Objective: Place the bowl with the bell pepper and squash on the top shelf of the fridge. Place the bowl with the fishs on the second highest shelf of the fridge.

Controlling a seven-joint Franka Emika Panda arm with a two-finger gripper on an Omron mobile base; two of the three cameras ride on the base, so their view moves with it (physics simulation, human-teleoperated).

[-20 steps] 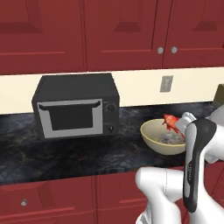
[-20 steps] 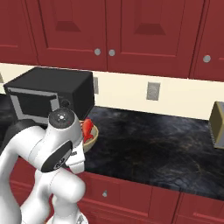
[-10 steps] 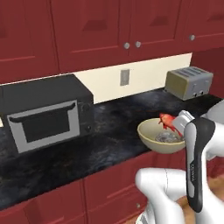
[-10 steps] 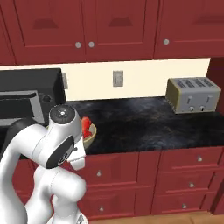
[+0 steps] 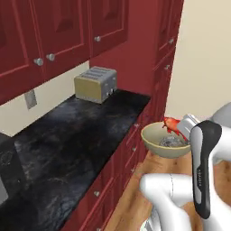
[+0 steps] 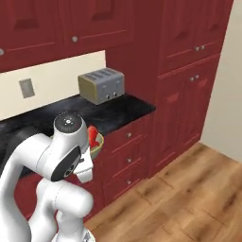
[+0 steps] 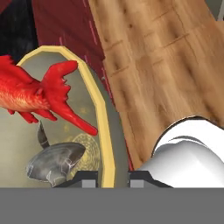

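The bowl with the fishs point(image 5: 163, 145) is a cream-tan bowl held in the air off the counter's front edge, over the floor. My gripper point(image 7: 113, 177) is shut on its rim, one finger inside and one outside. A red-orange fish point(image 7: 37, 94) lies across the bowl's top and a grey fish point(image 7: 54, 164) sits low inside. In the right base view the bowl point(image 6: 98, 144) and the red fish point(image 6: 92, 134) peek out behind my arm. In the left base view my gripper point(image 5: 181, 134) meets the bowl at its right side. The fridge and the bowl with the bell pepper and squash are out of view.
A steel toaster point(image 5: 95, 84) stands at the far end of the black counter point(image 5: 67, 135). Red wall cabinets hang above, and a tall red cabinet point(image 6: 189, 80) closes off the counter's end. The wooden floor point(image 6: 189, 189) is open to the right.
The base has turned right, so the whole scene has shifted: the microwave has slid out at the left, and the toaster, tall cabinet and floor have come in. The bowl stays in my grip.
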